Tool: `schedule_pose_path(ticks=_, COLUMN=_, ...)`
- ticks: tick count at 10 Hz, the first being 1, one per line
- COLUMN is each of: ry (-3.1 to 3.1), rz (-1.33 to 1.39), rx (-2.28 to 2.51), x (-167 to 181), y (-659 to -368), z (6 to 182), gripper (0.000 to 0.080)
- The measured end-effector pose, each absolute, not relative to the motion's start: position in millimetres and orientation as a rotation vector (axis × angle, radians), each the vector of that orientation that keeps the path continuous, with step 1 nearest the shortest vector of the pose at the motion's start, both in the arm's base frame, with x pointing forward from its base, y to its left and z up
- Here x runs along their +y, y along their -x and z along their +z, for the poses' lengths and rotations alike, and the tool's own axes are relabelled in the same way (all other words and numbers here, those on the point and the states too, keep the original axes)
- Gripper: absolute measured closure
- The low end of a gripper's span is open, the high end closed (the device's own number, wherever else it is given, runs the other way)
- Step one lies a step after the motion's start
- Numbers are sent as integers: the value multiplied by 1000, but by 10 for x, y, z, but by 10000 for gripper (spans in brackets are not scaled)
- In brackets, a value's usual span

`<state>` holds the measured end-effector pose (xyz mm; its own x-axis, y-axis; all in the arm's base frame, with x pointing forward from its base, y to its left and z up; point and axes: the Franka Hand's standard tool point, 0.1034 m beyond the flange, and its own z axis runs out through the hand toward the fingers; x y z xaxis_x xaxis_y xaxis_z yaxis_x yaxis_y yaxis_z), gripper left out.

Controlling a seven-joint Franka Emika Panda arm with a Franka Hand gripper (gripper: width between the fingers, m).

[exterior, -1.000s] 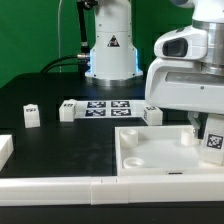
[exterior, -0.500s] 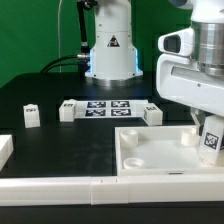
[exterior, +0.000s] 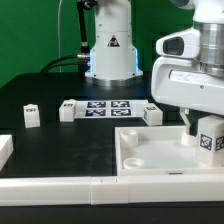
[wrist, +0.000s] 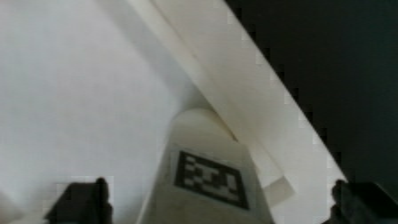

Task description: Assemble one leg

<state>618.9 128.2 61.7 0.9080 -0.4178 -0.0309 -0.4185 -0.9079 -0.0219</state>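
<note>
Front bars: long white bars (exterior: 50, 187) lie end to end along the near edge of the black table (exterior: 70, 145).
Left edge: a white part (exterior: 4, 148) sits just behind the bars, cut off by the exterior view's left border.
Tray: the large white tray (exterior: 170, 150) with a raised rim lies behind the bars on the exterior view's right.
Leg: the leg (exterior: 210, 138) stands upright at the tray's corner on the exterior view's right, tag facing the camera. It seems to sit in the tray's corner socket, though its foot is hidden.
Gripper: the gripper (wrist: 222, 205) hangs straight over the leg.
Fingers: the fingers (wrist: 80, 200) are spread. In the wrist view, white tray shows between each one and the leg, so nothing is grasped.
Other legs: a far-left leg (exterior: 31, 115) stands alone; a second leg (exterior: 68, 110) and a third leg (exterior: 152, 113) stand at either end of the marker board.
Marker board: the marker board (exterior: 105, 107) lies flat between those two.
Base: the arm's base (exterior: 110, 50) rises behind it against a green backdrop (exterior: 30, 40).
</note>
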Motion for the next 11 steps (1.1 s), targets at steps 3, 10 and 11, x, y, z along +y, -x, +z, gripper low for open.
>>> schedule_pose_path(ticks=3, ry=3123, rz=31, rx=-11, x=1321, y=-6174, z=622, gripper=152)
schedule_pose_path(ticks=10, ry=3068, rz=100, rx=-825, x=1254, y=-6200, z=603, gripper=313)
schedule_pose_path(ticks=11, ry=3068, rz=100, rx=-825, x=1254, y=-6200, z=603, gripper=447)
